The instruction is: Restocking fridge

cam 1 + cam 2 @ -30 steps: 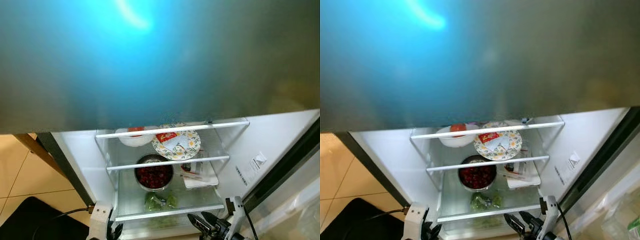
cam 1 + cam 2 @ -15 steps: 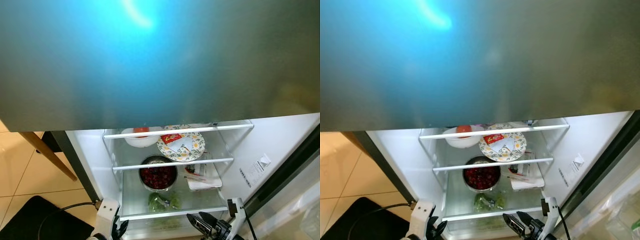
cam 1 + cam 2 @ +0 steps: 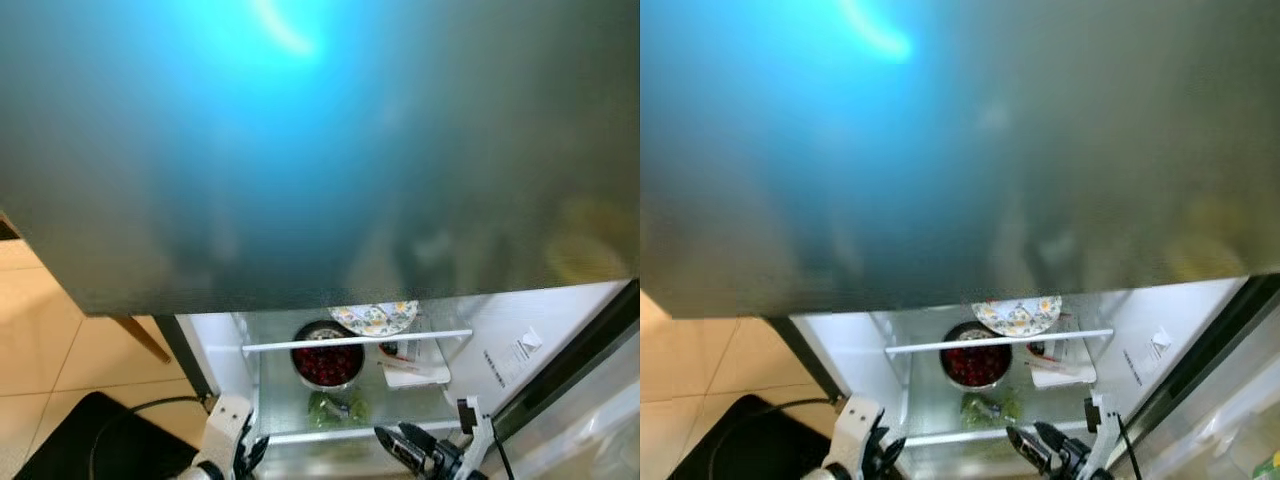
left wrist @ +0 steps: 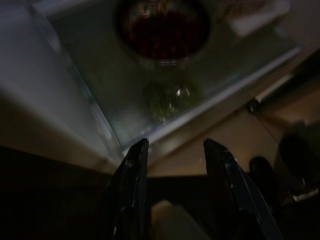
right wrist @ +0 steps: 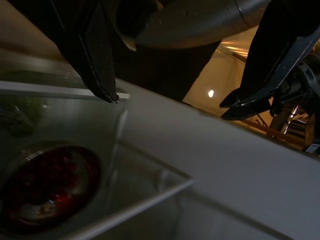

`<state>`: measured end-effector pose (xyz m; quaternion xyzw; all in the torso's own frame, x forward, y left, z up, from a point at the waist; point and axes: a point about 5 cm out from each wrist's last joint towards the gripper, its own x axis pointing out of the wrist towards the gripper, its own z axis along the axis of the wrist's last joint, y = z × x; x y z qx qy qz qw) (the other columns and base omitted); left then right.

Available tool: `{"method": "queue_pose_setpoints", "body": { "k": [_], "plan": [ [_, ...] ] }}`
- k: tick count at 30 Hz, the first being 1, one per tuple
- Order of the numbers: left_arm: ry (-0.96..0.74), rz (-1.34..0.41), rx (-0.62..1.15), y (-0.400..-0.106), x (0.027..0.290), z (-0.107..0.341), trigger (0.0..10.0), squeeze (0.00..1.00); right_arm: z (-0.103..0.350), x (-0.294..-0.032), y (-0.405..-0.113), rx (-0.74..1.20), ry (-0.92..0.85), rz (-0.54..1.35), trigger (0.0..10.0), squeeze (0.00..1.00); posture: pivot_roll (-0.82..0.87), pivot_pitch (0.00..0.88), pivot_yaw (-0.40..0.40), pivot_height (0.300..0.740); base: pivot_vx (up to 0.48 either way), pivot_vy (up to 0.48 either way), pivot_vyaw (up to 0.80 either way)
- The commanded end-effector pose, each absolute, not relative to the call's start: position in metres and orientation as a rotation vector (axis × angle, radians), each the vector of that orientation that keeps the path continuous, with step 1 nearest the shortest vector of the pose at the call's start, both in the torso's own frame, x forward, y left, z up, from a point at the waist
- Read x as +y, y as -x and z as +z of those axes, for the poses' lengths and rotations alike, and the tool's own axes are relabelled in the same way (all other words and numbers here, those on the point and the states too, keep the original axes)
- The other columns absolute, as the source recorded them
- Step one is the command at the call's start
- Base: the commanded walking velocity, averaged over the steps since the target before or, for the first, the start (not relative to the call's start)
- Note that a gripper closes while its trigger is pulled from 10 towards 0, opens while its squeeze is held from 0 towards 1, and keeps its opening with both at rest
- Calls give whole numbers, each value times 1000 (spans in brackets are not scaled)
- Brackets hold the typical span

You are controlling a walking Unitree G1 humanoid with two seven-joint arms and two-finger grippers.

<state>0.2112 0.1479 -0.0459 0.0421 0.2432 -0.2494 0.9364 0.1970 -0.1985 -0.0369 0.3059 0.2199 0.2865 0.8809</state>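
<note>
The fridge (image 3: 215,345) stands open before the robot, its white lit interior showing beneath a broad grey-blue panel (image 3: 300,150) that takes up most of both eye views and carries a bright glare near the top. Inside, a white-edged glass shelf (image 3: 355,341) runs across; partly hidden under the panel's lower edge sits a plate (image 3: 375,317) with a yellow and green floral pattern. Below the shelf a metal bowl (image 3: 327,364) holds dark red fruit, just right of it lies a flat white packet (image 3: 415,370) with some red and dark print too small to read, and in front of the bowl, near the lower shelf edge, lies a bundle of green vegetables (image 3: 333,408) in clear wrap. On the fridge's right inner wall there is a white label (image 3: 510,352) with lines of print, illegible at this size. The left gripper (image 3: 245,462) hangs low in front of the fridge's lower left corner, its two black fingers (image 4: 131,190) apart with nothing between them, pointed toward the greens and bowl. The right gripper (image 3: 410,450) sits low at the front right of the lower shelf, fingers spread wide and empty. A black mat (image 3: 90,440) lies on the beige tiled floor (image 3: 50,330) to the left
</note>
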Motion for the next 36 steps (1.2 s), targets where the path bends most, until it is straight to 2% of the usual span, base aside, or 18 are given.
{"method": "queue_pose_setpoints", "body": {
  "k": [1, 14, 24, 27, 34, 36],
  "plan": [
    [-118, -534, 406, -227, 144, -31, 10000, 0, -39, -197, -193, 469, -650, 599, 10000, 0, -31, 49, 18, 697, 0, 0, 0],
    [-141, -555, 400, -229, 141, -30, 10000, 0, -41, -197, -190, 479, -649, 600, 10000, 0, -34, 49, 20, 740, 0, 0, 0],
    [-140, -484, 508, -215, 154, -45, 10000, 0, -48, -199, -186, 533, -605, 534, 10000, 0, -35, 48, 21, 740, 0, 0, 0],
    [-89, -394, 610, -202, 167, -58, 10000, 0, -63, -205, -179, 695, -452, 381, 10000, 0, -39, 46, 20, 740, 0, 0, 0],
    [-16, -266, 769, -176, 184, -76, 10000, 0, -77, -215, -161, 831, -359, 216, 10000, 0, -39, 40, 17, 740, 0, 0, 0],
    [37, -203, 868, -156, 188, -87, 10000, 0, -85, -219, -147, 917, -268, 166, 10000, 0, -43, 35, 14, 740, 0, 0, 0]
  ]
}}
